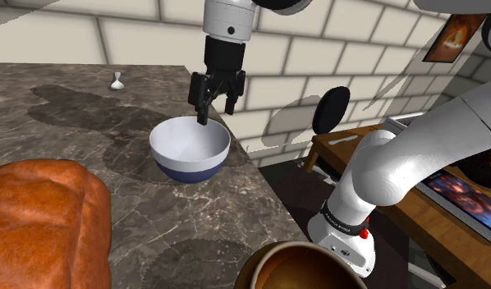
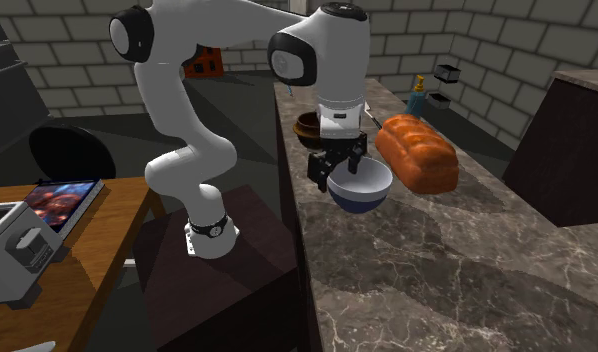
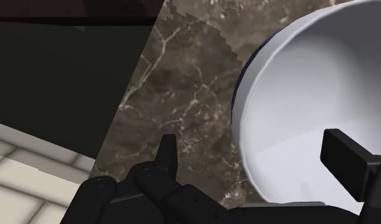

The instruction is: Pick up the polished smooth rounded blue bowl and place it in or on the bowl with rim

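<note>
A rounded bowl (image 1: 190, 148), blue outside and white inside, stands on the dark marble counter (image 1: 153, 222) near its edge. My gripper (image 1: 217, 113) points straight down over the bowl's far rim, open. In the wrist view one finger (image 3: 167, 153) is outside the bowl (image 3: 310, 89) above the counter, and the other finger (image 3: 342, 156) is inside over the white hollow; neither touches the wall. The second exterior view shows the gripper (image 2: 339, 175) astride the rim of the bowl (image 2: 359, 185). A brown rimmed bowl (image 1: 305, 267) sits at the counter's near end, also seen behind the arm as the brown bowl (image 2: 307, 125).
A large bread loaf (image 1: 43, 222) lies on the counter beside the blue bowl, also the loaf (image 2: 417, 150). A small white object (image 1: 117, 80) stands far back. A blue bottle (image 2: 417, 98) stands beyond the loaf. The counter drops off beside the bowl toward a wooden desk (image 1: 416, 205).
</note>
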`<state>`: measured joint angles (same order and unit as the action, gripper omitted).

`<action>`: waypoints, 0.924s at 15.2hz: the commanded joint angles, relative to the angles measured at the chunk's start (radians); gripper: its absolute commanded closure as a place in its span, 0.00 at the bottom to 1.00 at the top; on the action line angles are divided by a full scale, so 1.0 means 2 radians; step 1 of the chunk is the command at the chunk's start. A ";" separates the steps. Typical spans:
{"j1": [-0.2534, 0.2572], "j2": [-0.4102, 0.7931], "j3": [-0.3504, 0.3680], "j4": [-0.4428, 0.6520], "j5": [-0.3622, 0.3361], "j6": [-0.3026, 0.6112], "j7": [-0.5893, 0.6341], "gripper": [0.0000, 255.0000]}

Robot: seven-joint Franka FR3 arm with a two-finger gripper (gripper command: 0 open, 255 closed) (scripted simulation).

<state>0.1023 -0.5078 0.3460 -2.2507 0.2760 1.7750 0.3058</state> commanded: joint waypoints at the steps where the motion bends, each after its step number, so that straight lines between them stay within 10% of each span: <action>1: 0.001 0.001 0.004 -0.013 0.002 0.015 0.000 0.00; 11: 0.002 0.003 0.007 -0.029 0.005 0.032 0.000 0.00; 12: 0.002 0.003 0.007 -0.029 0.005 0.032 0.000 1.00; 14: 0.002 0.003 0.007 -0.029 0.005 0.032 0.000 1.00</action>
<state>0.1071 -0.5022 0.3607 -2.3079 0.2854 1.8394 0.3054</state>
